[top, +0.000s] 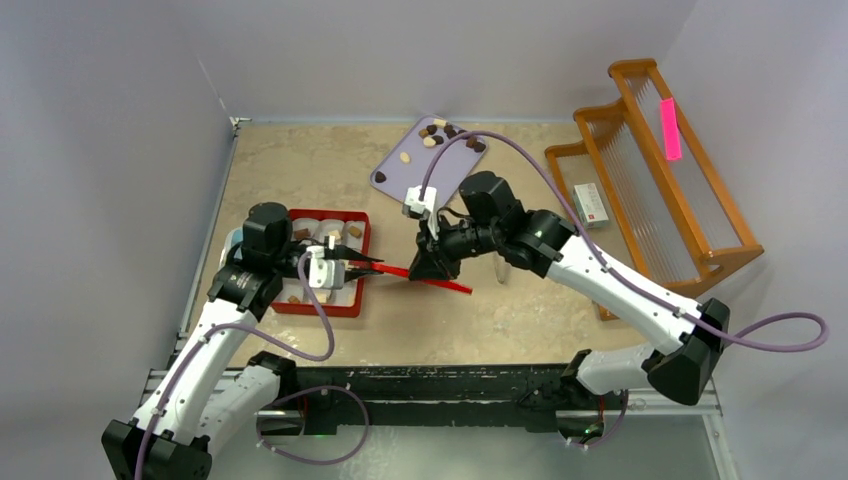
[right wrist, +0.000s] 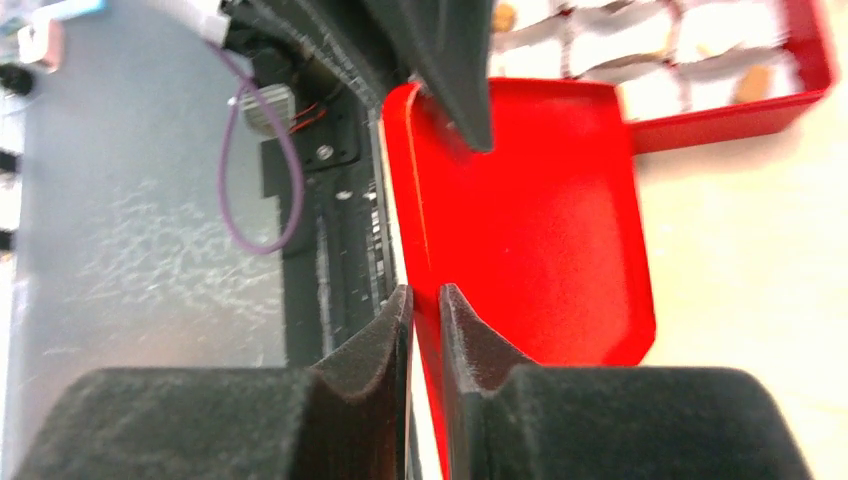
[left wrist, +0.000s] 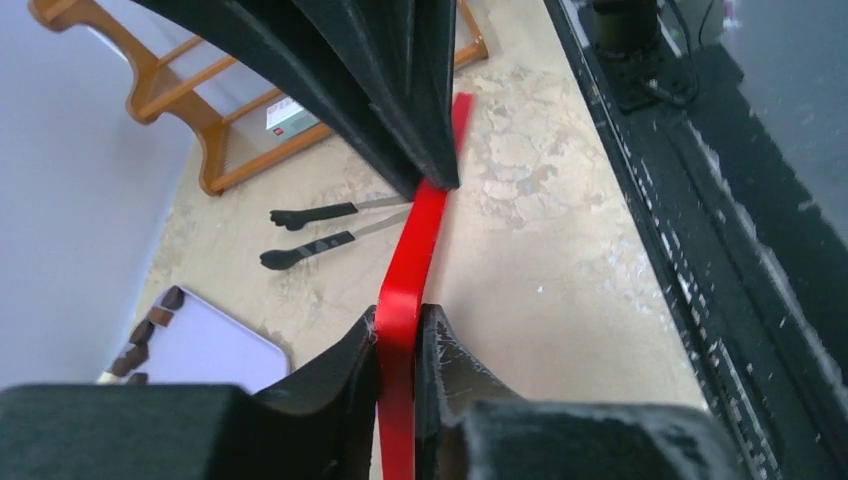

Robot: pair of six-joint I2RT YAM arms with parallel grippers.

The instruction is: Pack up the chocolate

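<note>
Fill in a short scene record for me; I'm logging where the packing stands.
left gripper: shut on the red lid
right gripper: lid edge between its fingers; grip unclear
red lid: held on edge between both grippers, beside the red box
red box: open, paper cups inside, some holding chocolate
lavender tray: more pieces loose at its far end
tongs: lying on the table, untouched
wooden rack: along the right side

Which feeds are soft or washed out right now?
Right wrist: red box and its paper cups blurred and overexposed, red lid clear. Left wrist: left pincer soft up close, black-handled utensils sharp. Top external: evenly lit, sharp.
</note>
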